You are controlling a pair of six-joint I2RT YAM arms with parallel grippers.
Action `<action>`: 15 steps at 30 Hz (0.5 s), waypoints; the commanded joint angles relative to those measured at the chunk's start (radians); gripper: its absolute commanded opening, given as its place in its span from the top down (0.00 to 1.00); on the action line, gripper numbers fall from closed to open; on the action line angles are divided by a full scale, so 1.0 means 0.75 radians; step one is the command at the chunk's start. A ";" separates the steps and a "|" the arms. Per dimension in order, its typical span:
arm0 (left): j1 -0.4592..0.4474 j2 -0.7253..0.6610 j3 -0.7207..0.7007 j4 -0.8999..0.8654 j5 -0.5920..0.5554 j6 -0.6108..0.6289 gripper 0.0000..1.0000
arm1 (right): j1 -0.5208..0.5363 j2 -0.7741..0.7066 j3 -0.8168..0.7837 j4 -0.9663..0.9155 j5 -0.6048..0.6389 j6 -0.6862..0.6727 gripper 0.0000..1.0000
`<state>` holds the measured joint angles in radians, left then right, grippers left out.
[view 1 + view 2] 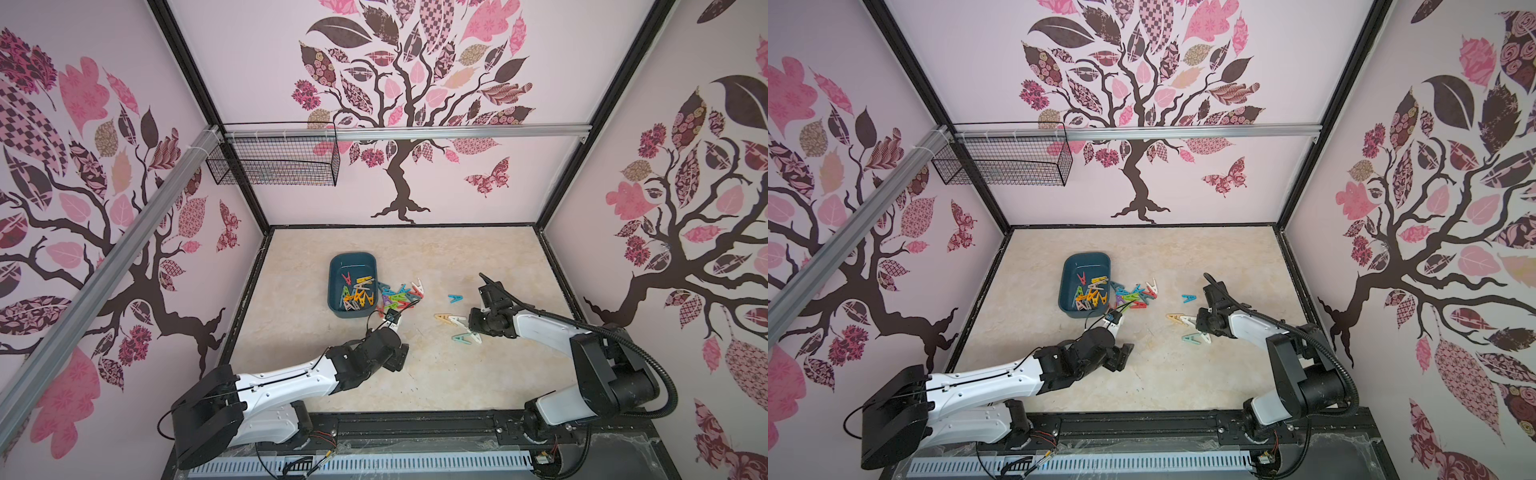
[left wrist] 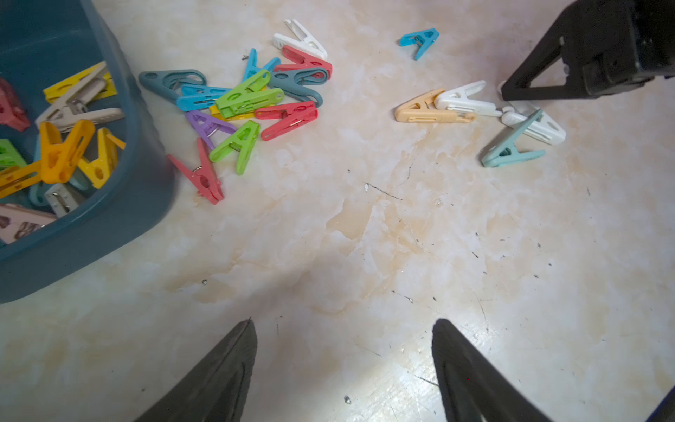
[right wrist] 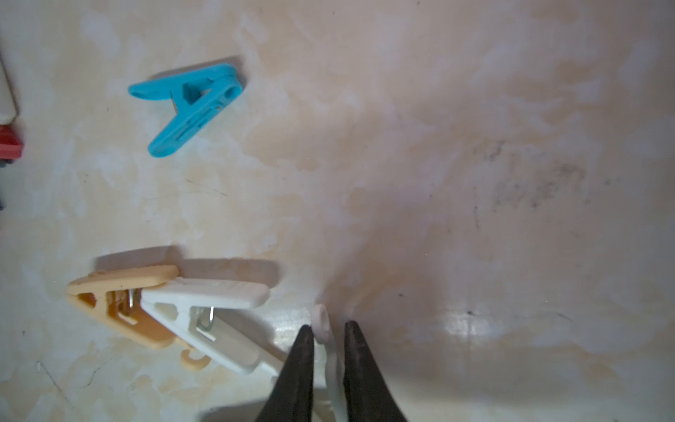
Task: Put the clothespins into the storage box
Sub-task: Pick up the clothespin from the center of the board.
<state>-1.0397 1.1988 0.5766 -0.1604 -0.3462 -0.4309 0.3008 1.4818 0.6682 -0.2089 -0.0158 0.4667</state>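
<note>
The dark teal storage box sits left of centre with several clothespins inside. More clothespins lie heaped just outside its right wall. Farther right lie a blue one, a beige one, a white one and a pale teal one. My right gripper is down on the table, shut on another white clothespin that stands on edge between its fingers. My left gripper hangs open and empty over bare table, near the box's front corner.
A black wire mesh basket hangs from the aluminium rail at the back left. Patterned walls close in the marble-look table on three sides. The left arm reaches in from the front left, the right arm from the front right.
</note>
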 commanded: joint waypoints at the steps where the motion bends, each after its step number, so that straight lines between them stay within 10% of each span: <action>1: 0.053 -0.043 0.009 -0.085 -0.078 -0.098 0.21 | 0.008 -0.037 0.024 -0.065 -0.003 0.006 0.85; 15: 0.237 -0.307 -0.046 -0.278 -0.118 -0.289 0.22 | 0.210 -0.130 0.165 -0.143 -0.034 0.137 0.95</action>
<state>-0.8780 1.0073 0.5735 -0.3325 -0.4118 -0.5919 0.4217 1.4055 0.7490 -0.2878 -0.0231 0.5201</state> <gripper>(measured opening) 0.786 0.078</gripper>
